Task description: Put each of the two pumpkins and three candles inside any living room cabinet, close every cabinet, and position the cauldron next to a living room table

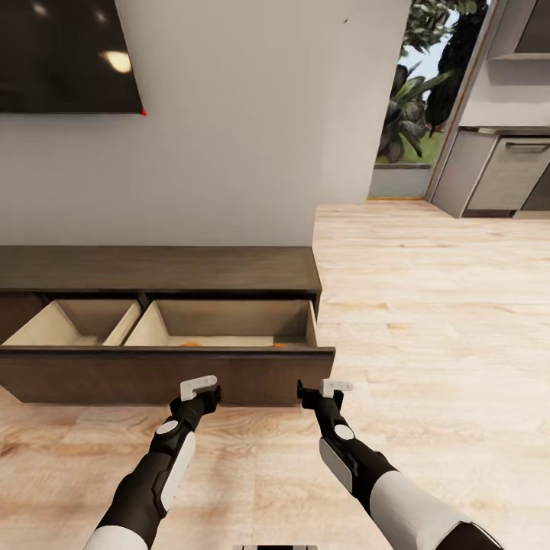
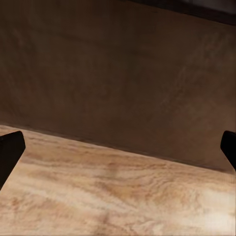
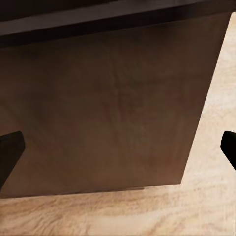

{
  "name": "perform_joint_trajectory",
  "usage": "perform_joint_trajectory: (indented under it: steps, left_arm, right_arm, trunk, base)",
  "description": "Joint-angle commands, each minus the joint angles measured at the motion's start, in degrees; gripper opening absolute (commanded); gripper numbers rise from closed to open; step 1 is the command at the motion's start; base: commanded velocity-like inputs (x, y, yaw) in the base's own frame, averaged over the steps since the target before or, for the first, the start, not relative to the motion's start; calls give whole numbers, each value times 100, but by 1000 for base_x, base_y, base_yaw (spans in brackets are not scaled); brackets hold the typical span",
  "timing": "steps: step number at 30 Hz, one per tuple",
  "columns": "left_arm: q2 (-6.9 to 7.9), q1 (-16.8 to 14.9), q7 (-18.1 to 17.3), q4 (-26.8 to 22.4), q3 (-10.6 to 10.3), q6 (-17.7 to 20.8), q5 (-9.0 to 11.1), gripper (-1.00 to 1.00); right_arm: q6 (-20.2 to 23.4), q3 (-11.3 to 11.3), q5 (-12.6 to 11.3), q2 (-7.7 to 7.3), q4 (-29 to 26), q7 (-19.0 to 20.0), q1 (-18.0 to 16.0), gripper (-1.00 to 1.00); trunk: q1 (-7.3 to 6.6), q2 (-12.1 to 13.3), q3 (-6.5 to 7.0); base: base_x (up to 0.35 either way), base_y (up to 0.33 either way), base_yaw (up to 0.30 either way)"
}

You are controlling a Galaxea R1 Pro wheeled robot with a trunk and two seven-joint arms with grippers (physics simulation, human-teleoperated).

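Observation:
The long dark-brown cabinet [image 1: 160, 269] stands against the wall with its wide front [image 1: 164, 376] pulled out, baring two pale compartments. In the right compartment, two thin orange slivers [image 1: 191, 344] [image 1: 281, 345] peek over the front's lip; they look like the pumpkins' tops, with the rest hidden. My left gripper [image 1: 200, 388] [image 2: 118, 147] hangs open just before the front, low over the floor. My right gripper [image 1: 325, 389] [image 3: 118, 147] is open too, facing the front's right end [image 3: 113, 108]. Neither holds anything. Candles, cauldron and table are out of view.
A dark TV screen [image 1: 65, 53] hangs on the white wall above the cabinet. Pale wood floor [image 1: 428, 328] stretches to the right toward a window with plants [image 1: 412, 99] and grey kitchen units [image 1: 504, 172].

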Motion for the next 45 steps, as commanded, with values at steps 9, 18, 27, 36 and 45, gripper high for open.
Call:
perform_joint_trajectory:
  steps: [9, 18, 27, 36, 45]
  left_arm:
    - [2, -1, 37, -9, -9, 25, 54, 100]
    - [2, -1, 37, -9, -13, 25, 54, 100]
    - [2, -1, 37, -10, -15, 25, 55, 100]
    - [2, -1, 36, -9, -16, 25, 59, 100]
    - [2, -1, 37, -9, -17, 25, 59, 100]
  right_arm:
    - [-23, 49, -36, -3, 2, -44, -6, 100]
    - [-23, 50, -32, -3, 2, -44, -6, 100]
    - [-23, 51, -32, -3, 2, -44, -6, 100]
    - [-23, 51, -32, -3, 2, -44, -6, 100]
    - [-23, 50, -32, -3, 2, -44, -6, 100]
  trunk:
    - [1, -2, -5]
    - [1, -2, -5]
    - [1, -2, -5]
    - [1, -2, -5]
    - [1, -2, -5]
  base:
    - [125, 0, 0]
    - [161, 22, 0]
    - [164, 5, 0]
    - [209, 43, 0]
    - [241, 61, 0]
